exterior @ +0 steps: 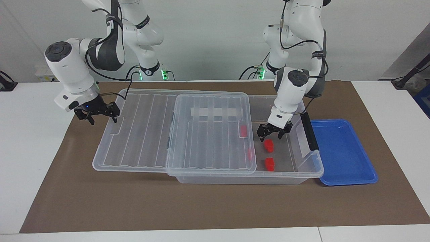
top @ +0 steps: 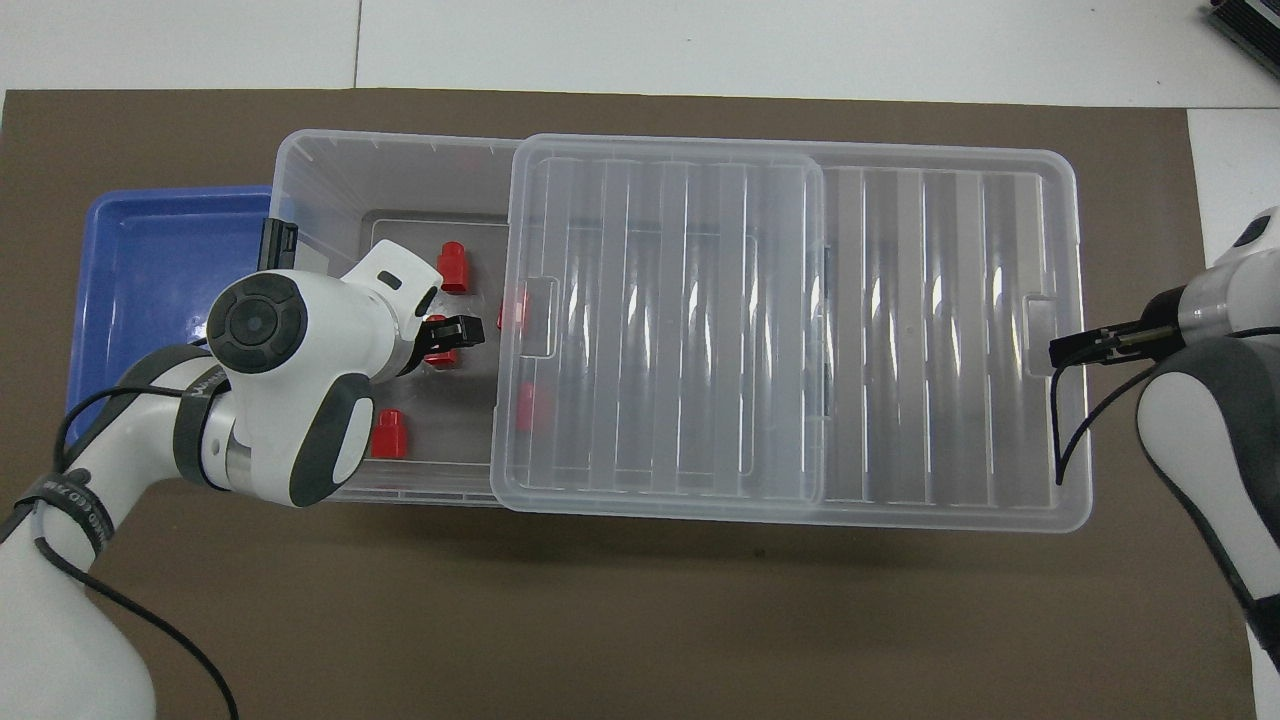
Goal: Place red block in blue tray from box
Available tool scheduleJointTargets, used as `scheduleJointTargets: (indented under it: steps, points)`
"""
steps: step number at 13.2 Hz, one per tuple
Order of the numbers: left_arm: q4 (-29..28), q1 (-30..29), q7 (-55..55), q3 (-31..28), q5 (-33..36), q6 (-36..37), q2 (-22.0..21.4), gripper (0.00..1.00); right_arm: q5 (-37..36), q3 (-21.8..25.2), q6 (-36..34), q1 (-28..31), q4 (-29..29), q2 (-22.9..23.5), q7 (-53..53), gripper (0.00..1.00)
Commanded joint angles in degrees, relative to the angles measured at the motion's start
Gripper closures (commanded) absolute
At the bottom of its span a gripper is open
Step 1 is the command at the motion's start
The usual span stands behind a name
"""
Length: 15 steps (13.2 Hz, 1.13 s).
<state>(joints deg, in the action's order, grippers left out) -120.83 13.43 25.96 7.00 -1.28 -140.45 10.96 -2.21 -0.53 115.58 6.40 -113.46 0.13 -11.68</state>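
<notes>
Left claw [exterior: 270, 133]: jaws wide, empty; inside the box [exterior: 304, 173], lowered just above a red block [exterior: 268, 145], seemingly lined up to grasp it
Right claw [exterior: 97, 114]: spread, at the lid [exterior: 141, 131] edge toward its own arm's end; apparently sliding the lid aside for access
Blue tray [exterior: 346, 171]: on the desk beside the box, within short reach for the drop

Red block [exterior: 268, 144], blue tray [exterior: 342, 154]
</notes>
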Motion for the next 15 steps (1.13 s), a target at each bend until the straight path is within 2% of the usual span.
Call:
scheduleJointTargets:
  steps: [1, 4, 7, 11, 12, 13, 14, 15]
  points:
    - [-1.08, 1.95, 1.46, -0.85, 1.37, -3.78, 1.87, 0.07, -1.30, -0.71, -2.63, -0.85, 2.97, -0.66, 1.56, 0.03]
    - [-1.17, 1.96, 1.46, -0.94, 1.46, -3.26, 1.88, 0.20, -1.13, -0.71, -6.23, -4.10, 6.14, -1.18, 9.27, 0.01]
    - [-1.08, 1.26, 0.76, -0.94, 6.18, -3.26, 1.96, 0.21, -0.60, -0.71, -10.27, -8.50, 9.91, -1.18, 20.44, 0.00]
    - [-1.08, 0.46, 0.40, -0.94, 7.26, -5.18, 3.19, 0.22, -0.34, -0.71, -13.71, -9.56, 16.76, -0.40, 24.59, 0.00]
    - [-1.08, 0.46, 0.49, -0.94, 7.26, -5.62, 3.45, 0.30, -0.34, -0.71, -14.58, -9.48, 18.61, -0.04, 24.60, 0.00]
    - [-0.99, 0.46, 0.58, -0.94, 7.17, -5.54, 3.54, 0.51, -0.34, -0.71, -16.24, -9.04, 20.45, 0.05, 24.60, 0.00]
    - [-0.82, 0.46, 0.58, -1.03, 7.26, -5.19, 3.55, 0.80, -0.34, -0.71, -18.00, -8.60, 22.12, 0.13, 24.60, 0.00]
    - [-0.64, 0.37, 0.49, -1.03, 7.26, -4.84, 3.55, 1.00, -0.34, -0.62, -19.32, -8.51, 22.75, 0.13, 24.60, 0.00]
